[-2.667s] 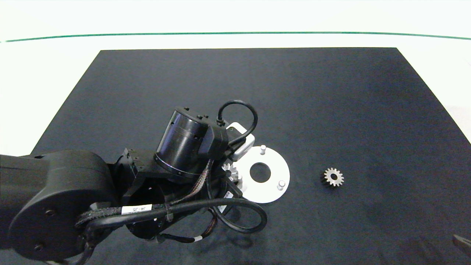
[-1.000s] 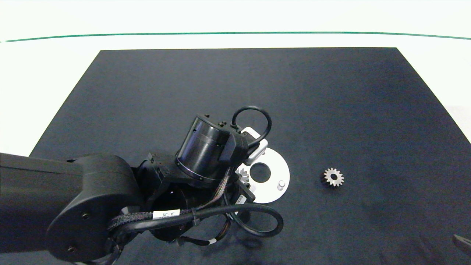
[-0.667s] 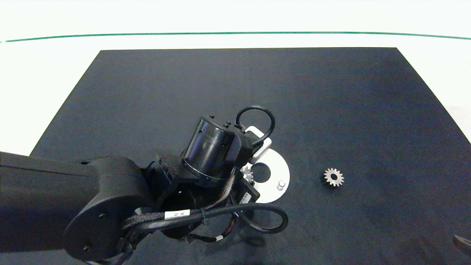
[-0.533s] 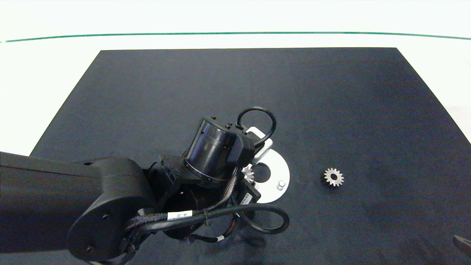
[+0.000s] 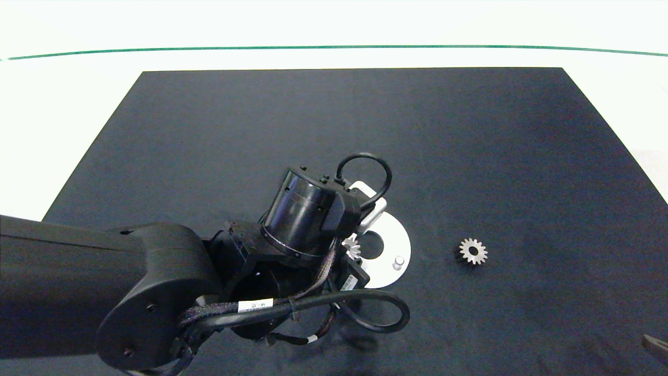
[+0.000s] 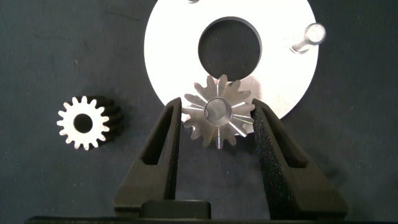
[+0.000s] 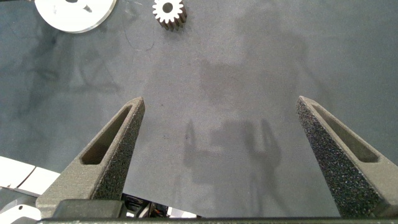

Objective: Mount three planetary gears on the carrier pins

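the left gripper (image 6: 216, 118) clamps a planetary gear (image 6: 217, 112) flat over the white disc's (image 6: 283, 74) near edge; its bore sits over a carrier pin; the right gripper (image 7: 222, 155) hangs spread, well apart.

The small silver-grey metal spur gear (image 6: 217, 112) between the left gripper's (image 6: 216, 127) fingers has a bright, finely machined face. Those dark grey fingers (image 6: 163, 140) wear rough, foam-like matt pads. The flat white round disc (image 6: 174, 43) looks smooth with a satin sheen. The dark mat (image 5: 334, 130) is matt and cloth-like, faintly napped.
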You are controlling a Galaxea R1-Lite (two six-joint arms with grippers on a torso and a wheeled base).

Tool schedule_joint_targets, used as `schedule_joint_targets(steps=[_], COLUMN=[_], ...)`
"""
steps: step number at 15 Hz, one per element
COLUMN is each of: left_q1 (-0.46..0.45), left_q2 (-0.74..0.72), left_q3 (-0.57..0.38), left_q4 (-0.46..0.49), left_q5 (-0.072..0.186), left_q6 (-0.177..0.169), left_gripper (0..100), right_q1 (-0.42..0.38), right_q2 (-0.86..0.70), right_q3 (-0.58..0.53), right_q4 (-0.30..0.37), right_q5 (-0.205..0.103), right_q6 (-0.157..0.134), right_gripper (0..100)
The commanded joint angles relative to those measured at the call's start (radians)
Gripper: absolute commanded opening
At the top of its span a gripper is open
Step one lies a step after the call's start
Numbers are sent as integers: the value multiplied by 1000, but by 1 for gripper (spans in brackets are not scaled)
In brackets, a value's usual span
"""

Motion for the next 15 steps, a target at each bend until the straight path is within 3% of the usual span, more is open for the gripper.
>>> schedule_joint_targets(steps=[1, 15], left_q1=[1, 21], left_q2=[-2, -25], left_q3=[-4, 8], left_q4=[-2, 1], left_q5=[3, 3], left_q6=[2, 6], left_gripper=[0, 0], right_q1=[1, 11], right_q2=[-3, -12], right_q3=[2, 9], right_q4=[1, 1], right_q5=[0, 1], right_q6=[0, 0], right_gripper=[100, 100])
